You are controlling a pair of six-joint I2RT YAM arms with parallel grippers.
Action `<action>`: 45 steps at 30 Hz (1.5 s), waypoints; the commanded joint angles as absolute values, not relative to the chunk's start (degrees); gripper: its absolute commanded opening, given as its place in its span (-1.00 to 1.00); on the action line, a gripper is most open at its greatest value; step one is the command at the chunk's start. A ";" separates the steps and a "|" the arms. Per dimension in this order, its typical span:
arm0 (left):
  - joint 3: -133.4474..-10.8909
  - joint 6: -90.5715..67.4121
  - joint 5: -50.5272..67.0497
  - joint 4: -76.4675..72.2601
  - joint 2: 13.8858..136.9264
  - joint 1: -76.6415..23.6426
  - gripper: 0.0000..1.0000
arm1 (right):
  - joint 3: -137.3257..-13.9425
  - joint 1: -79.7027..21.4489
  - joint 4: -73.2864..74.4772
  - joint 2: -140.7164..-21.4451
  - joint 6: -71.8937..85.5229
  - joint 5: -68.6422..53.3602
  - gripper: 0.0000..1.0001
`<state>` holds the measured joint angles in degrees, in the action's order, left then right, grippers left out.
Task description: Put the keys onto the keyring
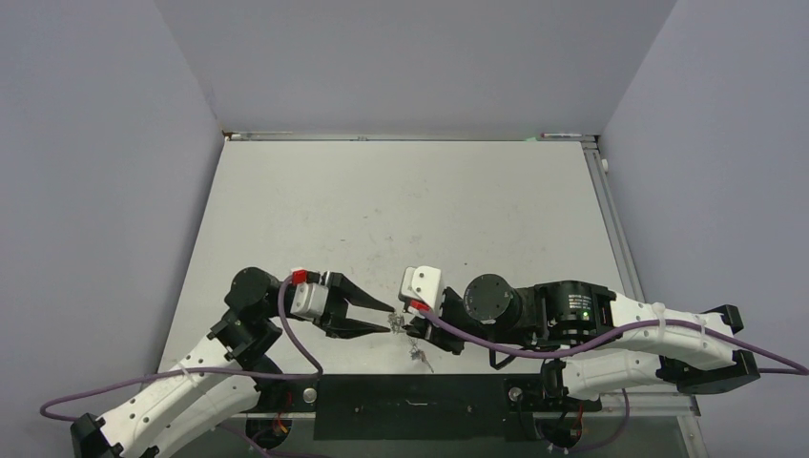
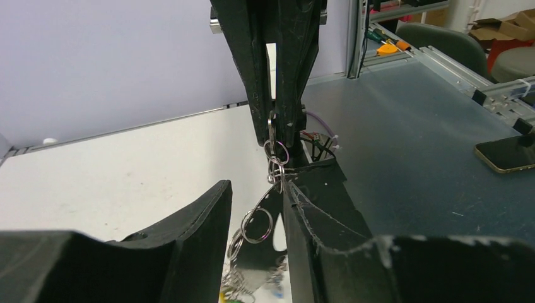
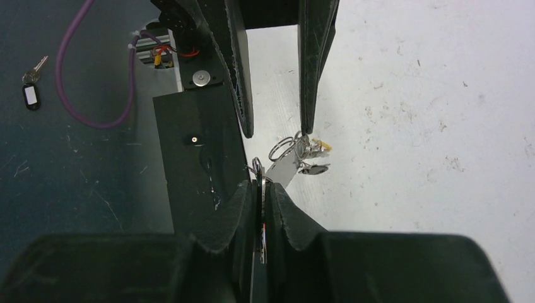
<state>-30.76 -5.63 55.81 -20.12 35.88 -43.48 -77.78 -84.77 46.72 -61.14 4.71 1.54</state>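
My right gripper (image 3: 260,187) is shut on a thin grey metal loop (image 3: 257,169) seen edge-on, which I take for the keyring. It also shows in the left wrist view (image 2: 272,128). A chain of small rings (image 2: 257,225) and a silvery key blade (image 3: 282,170) hang from it. A bunch of keys (image 1: 418,355) with yellow and green heads (image 2: 235,293) dangles well above the table. My left gripper (image 2: 255,186) is open, with one jaw on each side of the hanging rings. Both grippers meet at the table's near edge (image 1: 396,324).
A silvery key on a black tag (image 3: 30,88) lies on the dark bench off the table's near side. A black mounting plate (image 1: 410,405) runs along the near edge. A purple cable (image 3: 82,95) loops nearby. A phone (image 2: 505,154) lies on the bench.
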 commanded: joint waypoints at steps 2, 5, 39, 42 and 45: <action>-31.73 -7.76 57.70 -23.29 38.04 -45.14 -0.34 | -79.93 -84.73 42.00 -60.03 3.51 0.87 -0.90; -31.81 -7.03 57.66 -22.27 38.04 -45.68 -0.34 | -80.13 -84.73 41.84 -60.12 3.29 1.12 -0.90; -31.99 -2.56 52.21 -17.58 37.78 -46.80 -0.29 | -78.60 -84.73 37.64 -58.11 5.25 5.30 -0.90; -32.08 -2.55 52.11 -17.57 37.79 -46.80 -0.31 | -78.28 -84.73 37.15 -58.16 5.27 5.15 -0.90; -32.08 -2.51 51.89 -17.58 37.71 -46.79 -0.35 | -77.93 -84.72 36.70 -58.22 5.27 4.82 -0.90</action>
